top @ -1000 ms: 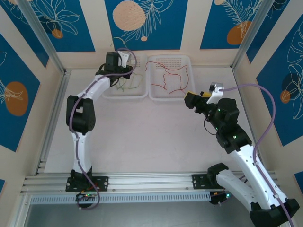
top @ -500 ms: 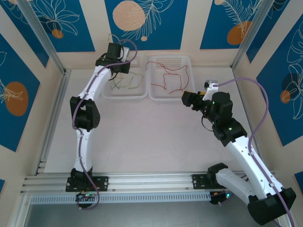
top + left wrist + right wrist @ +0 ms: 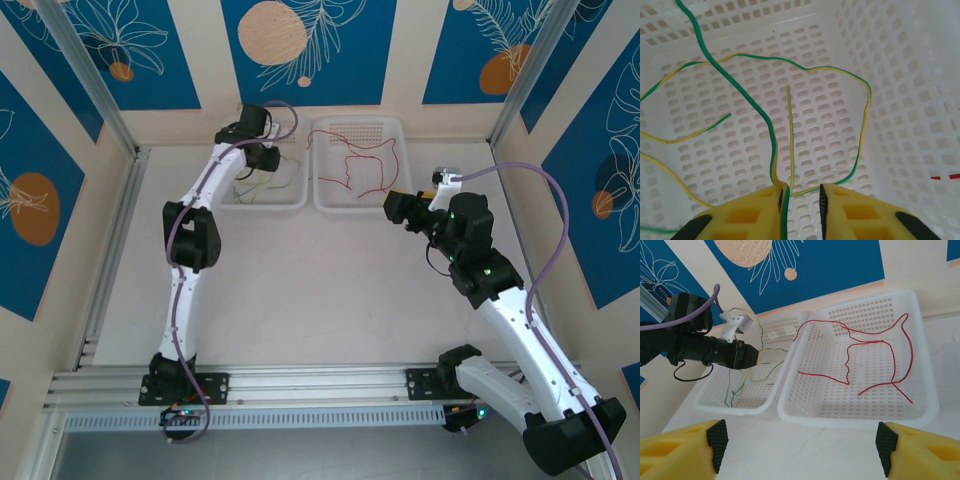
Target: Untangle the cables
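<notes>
Cables point(image 3: 774, 150) look sorted now: your left gripper point(image 3: 801, 194) just parts its jaws, freeing yellow-green wire into the left basket point(image 3: 900, 75); right gripper point(image 3: 801, 442) gapes empty.

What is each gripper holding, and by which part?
Nothing gripped: left gripper stands parted, a yellow-green cable against one finger; right gripper open, empty.
</notes>
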You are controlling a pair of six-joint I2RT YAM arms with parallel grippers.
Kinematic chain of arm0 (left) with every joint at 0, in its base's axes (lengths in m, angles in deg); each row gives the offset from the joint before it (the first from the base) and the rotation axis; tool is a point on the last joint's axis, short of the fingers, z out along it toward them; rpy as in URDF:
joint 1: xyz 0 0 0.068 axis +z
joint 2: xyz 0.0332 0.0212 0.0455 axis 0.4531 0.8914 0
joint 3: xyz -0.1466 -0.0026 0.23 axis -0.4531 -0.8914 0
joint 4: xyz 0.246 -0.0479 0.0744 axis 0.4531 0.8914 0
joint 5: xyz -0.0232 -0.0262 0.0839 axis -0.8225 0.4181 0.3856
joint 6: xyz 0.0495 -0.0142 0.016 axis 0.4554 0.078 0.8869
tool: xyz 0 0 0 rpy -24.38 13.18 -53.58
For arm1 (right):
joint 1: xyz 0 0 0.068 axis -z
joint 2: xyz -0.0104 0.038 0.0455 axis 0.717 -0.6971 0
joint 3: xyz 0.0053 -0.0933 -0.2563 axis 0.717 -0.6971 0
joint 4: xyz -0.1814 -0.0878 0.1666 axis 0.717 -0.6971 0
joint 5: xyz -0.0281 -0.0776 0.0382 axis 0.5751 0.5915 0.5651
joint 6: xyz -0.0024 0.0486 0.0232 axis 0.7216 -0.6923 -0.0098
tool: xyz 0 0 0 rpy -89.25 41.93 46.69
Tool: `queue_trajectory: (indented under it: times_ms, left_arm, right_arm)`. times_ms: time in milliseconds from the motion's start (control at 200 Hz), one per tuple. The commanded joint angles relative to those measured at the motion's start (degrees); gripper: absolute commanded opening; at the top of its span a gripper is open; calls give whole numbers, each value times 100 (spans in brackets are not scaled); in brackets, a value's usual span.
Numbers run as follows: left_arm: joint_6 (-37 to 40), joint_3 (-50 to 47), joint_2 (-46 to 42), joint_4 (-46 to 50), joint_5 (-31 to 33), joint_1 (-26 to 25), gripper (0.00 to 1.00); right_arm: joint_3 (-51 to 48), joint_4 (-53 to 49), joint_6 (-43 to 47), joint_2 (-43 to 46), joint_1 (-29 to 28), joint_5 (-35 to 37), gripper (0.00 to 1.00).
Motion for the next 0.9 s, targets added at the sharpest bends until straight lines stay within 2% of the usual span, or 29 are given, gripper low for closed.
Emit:
queue_trajectory:
  times_ms: [0,280,415,440,455,645,785,895]
  left_arm:
    - [89,189,-122,112,320,-70,32]
    - [167,217,-782,-9,405,-232,54]
    - [244,373,-998,-3,436,-285,57]
    - [253,378,-1027,-7,444,-293,67]
    - [261,387,-1040,-11,445,-293,69]
    - [287,388,-1292,151,762,-310,74]
    - [118,-370,-2162,-224,549,-434,77]
    - [-3,-2162,-3567,-1515,565,-737,77]
  right_arm:
    - [213,-18,55,30,8,-37,80]
    - [226,-36,129,-30,14,27,80]
    - [257,-17,103,-82,10,-34,80]
    - [261,-3,97,-89,6,-42,80]
    - [261,-1,95,-86,4,-49,80]
    - [251,43,97,-87,-4,-34,80]
    - [592,-129,157,-614,48,-56,79]
    - [1398,-597,175,-1555,164,-506,77]
